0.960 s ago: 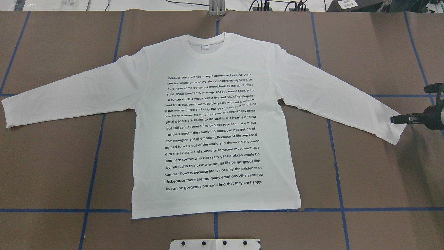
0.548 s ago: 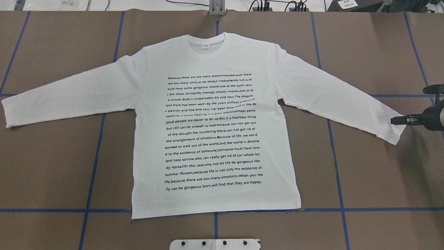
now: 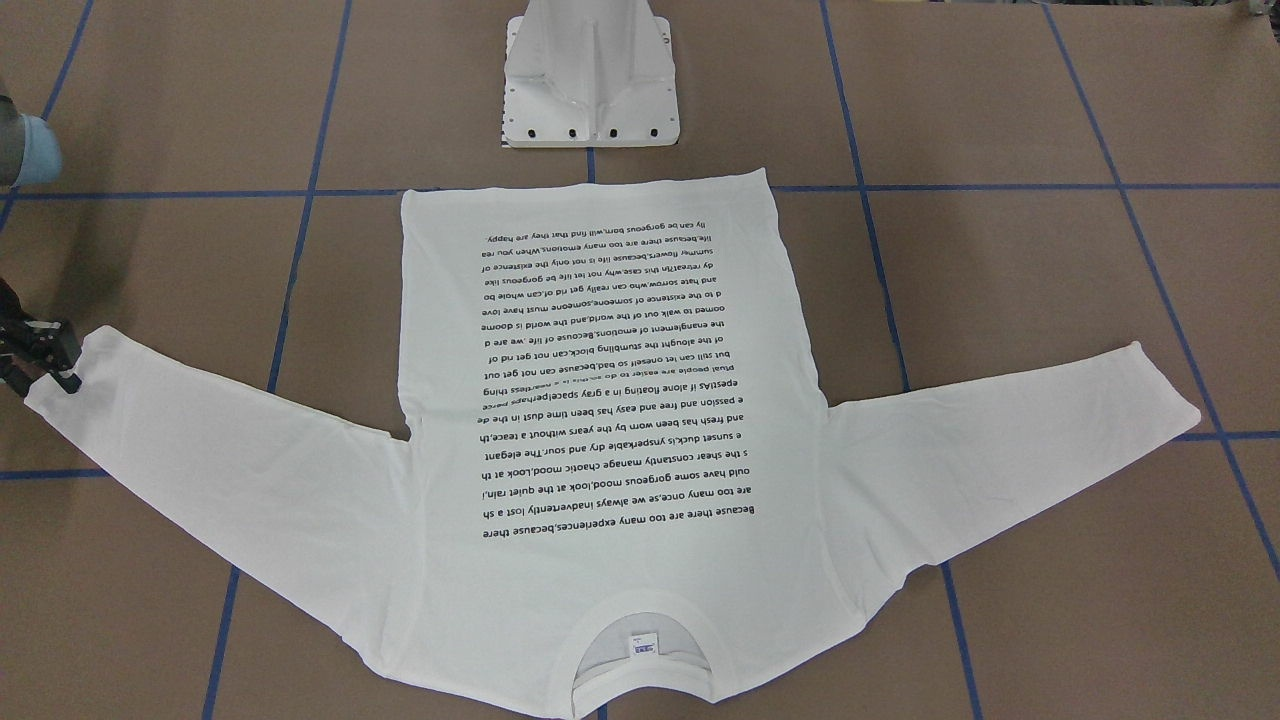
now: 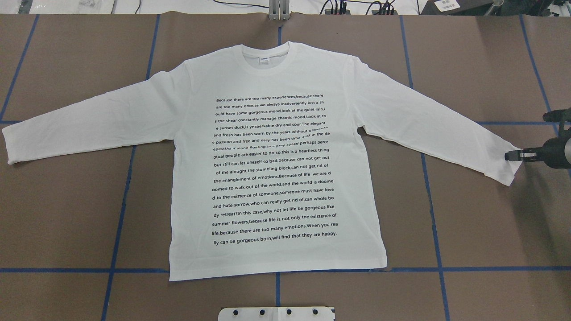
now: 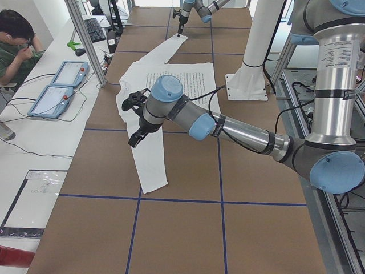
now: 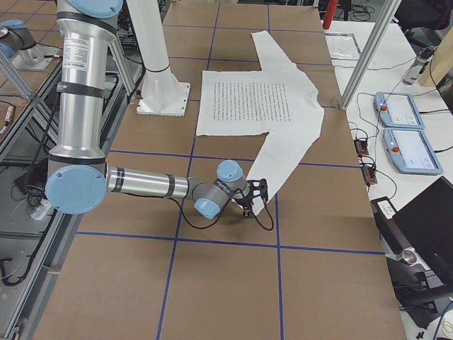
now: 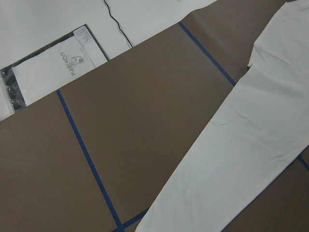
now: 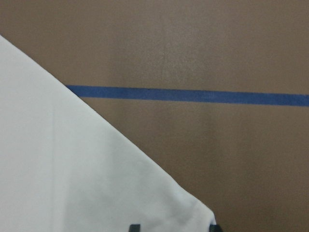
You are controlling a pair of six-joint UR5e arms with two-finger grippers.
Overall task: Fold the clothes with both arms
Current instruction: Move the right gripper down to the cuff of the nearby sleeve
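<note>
Brown blue-taped table (image 4: 67,214), white pedestal (image 3: 590,90) near the T-shirt (image 4: 267,80) hem

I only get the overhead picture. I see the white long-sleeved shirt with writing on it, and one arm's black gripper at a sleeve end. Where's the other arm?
Observer: The left side view shows it. The left gripper hangs in the air near the other sleeve of the white long-sleeved T-shirt, touching nothing.
Operator: Is the one I see pinching the sleeve?
Observer: On the right gripper, its wrist camera shows two fingertips apart, with the cuff corner between them.
Operator: Is anybody there?
Observer: Yes. In the left side view a person sits at the white bench beside the table.
</note>
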